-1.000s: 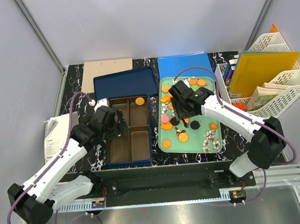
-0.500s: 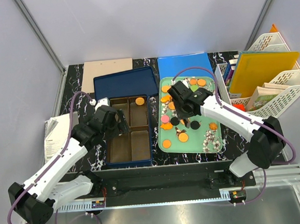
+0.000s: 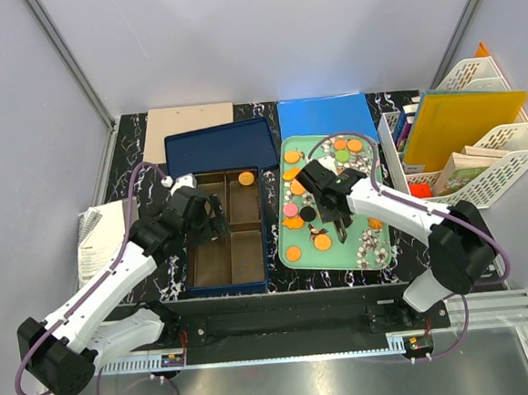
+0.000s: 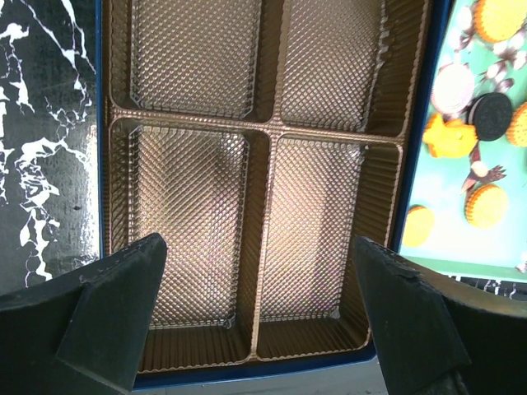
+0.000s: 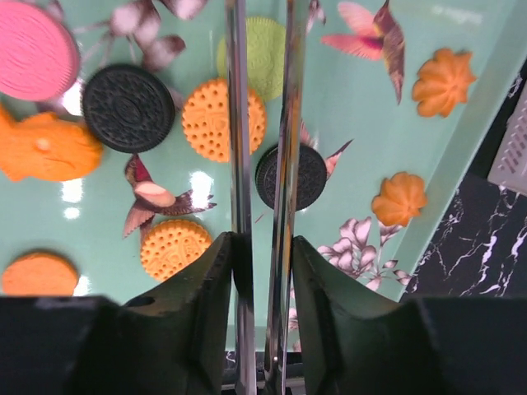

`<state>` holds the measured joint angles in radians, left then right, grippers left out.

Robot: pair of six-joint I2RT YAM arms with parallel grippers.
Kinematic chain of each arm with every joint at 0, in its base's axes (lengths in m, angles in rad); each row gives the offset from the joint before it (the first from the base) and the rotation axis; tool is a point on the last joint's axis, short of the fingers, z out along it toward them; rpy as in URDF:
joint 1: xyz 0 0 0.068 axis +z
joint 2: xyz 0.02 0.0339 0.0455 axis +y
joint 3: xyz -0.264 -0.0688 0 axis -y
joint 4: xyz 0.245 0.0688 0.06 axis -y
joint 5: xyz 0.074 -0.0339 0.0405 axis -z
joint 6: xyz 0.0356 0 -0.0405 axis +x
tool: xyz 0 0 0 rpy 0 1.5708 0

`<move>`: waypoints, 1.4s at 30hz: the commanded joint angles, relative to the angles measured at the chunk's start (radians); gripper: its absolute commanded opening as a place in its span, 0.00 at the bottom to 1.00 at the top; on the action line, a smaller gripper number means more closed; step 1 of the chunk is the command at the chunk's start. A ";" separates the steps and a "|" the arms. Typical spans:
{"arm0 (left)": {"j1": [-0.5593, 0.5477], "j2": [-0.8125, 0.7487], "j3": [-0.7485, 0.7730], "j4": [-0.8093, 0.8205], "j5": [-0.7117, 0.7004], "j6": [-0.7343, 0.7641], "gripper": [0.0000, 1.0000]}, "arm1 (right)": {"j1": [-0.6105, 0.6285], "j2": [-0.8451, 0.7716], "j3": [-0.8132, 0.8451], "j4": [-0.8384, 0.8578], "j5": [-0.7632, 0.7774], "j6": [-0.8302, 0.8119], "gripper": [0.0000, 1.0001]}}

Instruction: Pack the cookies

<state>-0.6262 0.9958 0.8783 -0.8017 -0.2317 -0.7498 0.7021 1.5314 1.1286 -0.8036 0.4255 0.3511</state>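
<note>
The cookies lie scattered on the mint-green printed tray (image 3: 378, 246): orange (image 3: 293, 253), pink (image 3: 291, 209) and black (image 3: 307, 213) discs. One orange cookie (image 3: 245, 177) sits in the far compartment of the brown insert (image 3: 213, 266) of the blue box. My right gripper (image 5: 262, 271) is shut on metal tongs (image 5: 236, 123), whose blades hang over the tray; one blade crosses a black cookie (image 5: 311, 177). Orange (image 5: 212, 119), green (image 5: 265, 58) and pink (image 5: 33, 49) cookies lie around it. My left gripper (image 4: 263, 313) is open and empty above the insert's near compartments (image 4: 198, 189).
The blue lid (image 3: 219, 146) lies behind the box, with a tan board (image 3: 185, 121) and a blue folder (image 3: 326, 115) at the back. White file racks (image 3: 479, 144) stand at the right. Papers (image 3: 102, 233) lie at the left.
My right gripper has moved with the tongs toward the near side of the mint tray, over a black cookie. The left arm has barely moved.
</note>
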 commanded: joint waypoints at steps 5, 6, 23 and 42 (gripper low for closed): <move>-0.003 -0.051 -0.036 0.035 0.025 -0.006 0.99 | 0.002 0.082 -0.078 0.107 -0.042 0.020 0.45; -0.004 -0.054 -0.038 0.032 0.026 -0.006 0.99 | -0.001 0.091 -0.078 0.115 -0.042 0.026 0.46; -0.003 -0.115 -0.078 0.016 0.040 -0.022 0.99 | -0.072 0.078 -0.173 0.257 -0.197 0.066 0.76; -0.003 -0.106 -0.068 0.010 0.052 -0.016 0.99 | -0.089 -0.029 -0.233 0.252 -0.167 0.147 0.45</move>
<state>-0.6262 0.8967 0.7952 -0.8143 -0.1875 -0.7612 0.6094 1.5578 0.9073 -0.5396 0.2981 0.4351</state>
